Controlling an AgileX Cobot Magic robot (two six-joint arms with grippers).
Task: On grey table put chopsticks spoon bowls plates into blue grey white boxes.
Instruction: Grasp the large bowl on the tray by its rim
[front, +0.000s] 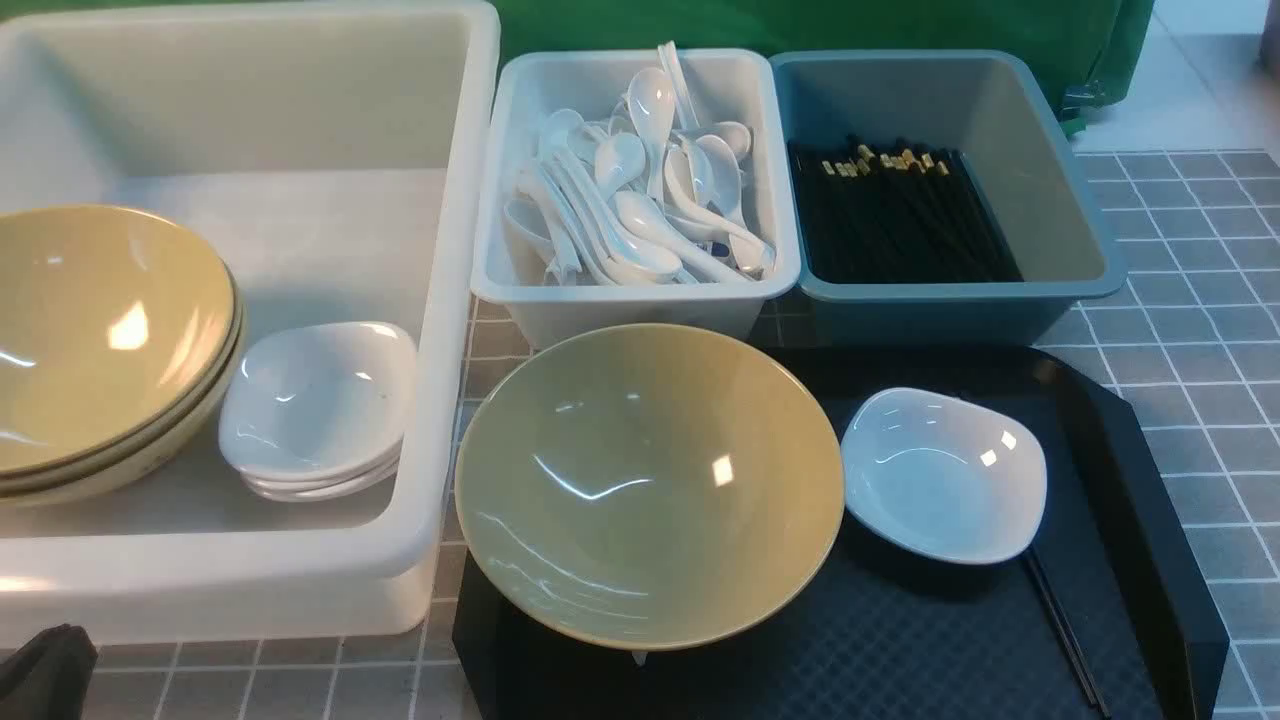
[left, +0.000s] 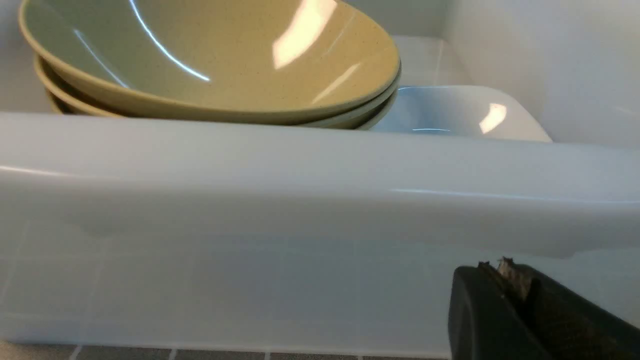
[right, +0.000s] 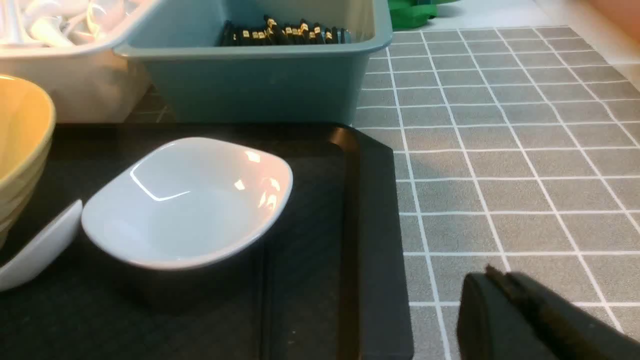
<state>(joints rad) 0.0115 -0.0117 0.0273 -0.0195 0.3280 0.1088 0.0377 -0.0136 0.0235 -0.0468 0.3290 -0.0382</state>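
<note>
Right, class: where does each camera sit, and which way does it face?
Front view: between the arms, facing forward and down on the black tray; a dark bit, seemingly the left arm, shows.
Left wrist: low outside the white tub, facing its wall; shut left gripper shows.
Right wrist: low over the grey table, facing the plate and blue box; shut right gripper shows.
Shared: front and right wrist both show that plate.

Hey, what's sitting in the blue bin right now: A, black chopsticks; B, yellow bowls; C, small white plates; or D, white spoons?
A: the blue bin holds a bundle of black chopsticks with gold-banded ends, while the spoons fill the pale bin beside it.
</note>
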